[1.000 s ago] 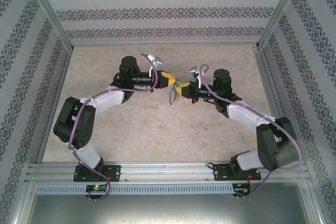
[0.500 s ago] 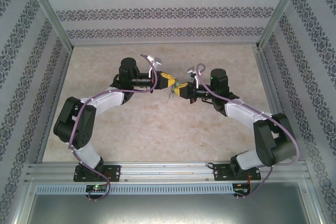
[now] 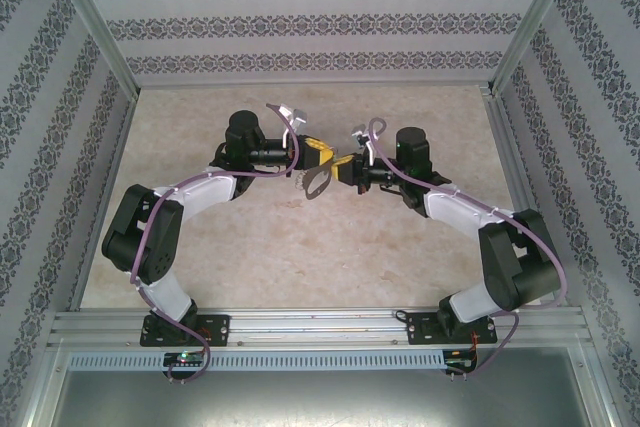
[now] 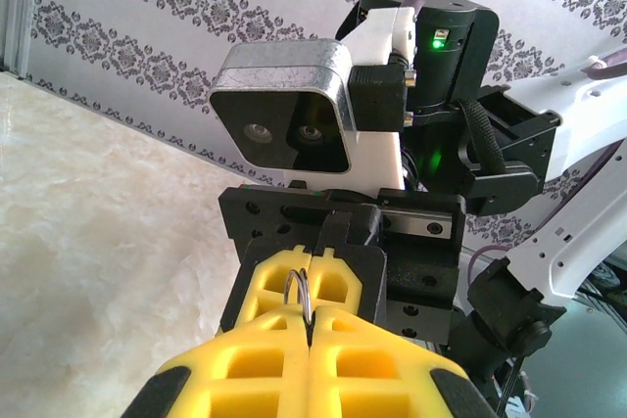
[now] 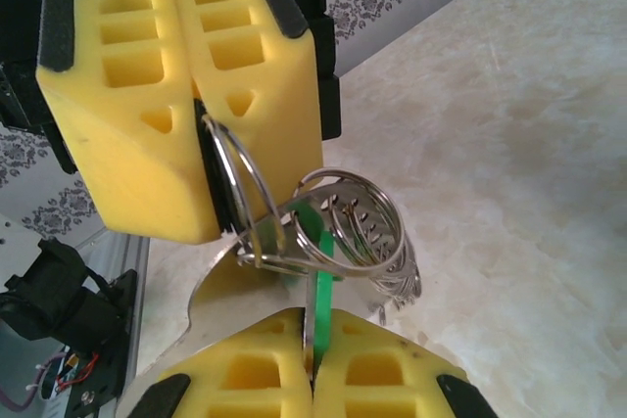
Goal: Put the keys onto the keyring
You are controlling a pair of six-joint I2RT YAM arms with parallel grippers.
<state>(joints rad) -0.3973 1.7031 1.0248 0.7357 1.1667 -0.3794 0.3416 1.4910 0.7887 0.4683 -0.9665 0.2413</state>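
I see both arms meeting tip to tip above the middle of the worktop [image 3: 270, 257], a little toward its far edge, with nothing resting on the surface between them. The left gripper [image 5: 201, 159] is clamped tight on the keyring [image 5: 233, 183], a thin metal loop that sticks out of the seam between its yellow pads and arcs down toward my right wrist camera, carrying a bunch of small rings [image 5: 358, 232] on its lower side. The right gripper [image 5: 313, 340] is closed flat on the keys, gripping the green tag [image 5: 319, 286] between its pads. The tag's long axis runs straight out along the fingers, pointing at the loop in the other gripper. Its far end crosses the wires where the loop and the rings join. I cannot tell whether it is threaded through or only lying against them, and I cannot pick out the metal key itself. From above, the keyring [image 3: 315, 182] hangs just below the two tips, on the left gripper's [image 3: 328, 157] side, with the right gripper [image 3: 341, 164] just beside it. I judge that the coming move turns on keeping the tag's end lined up with the loop. Both arms are equally near.
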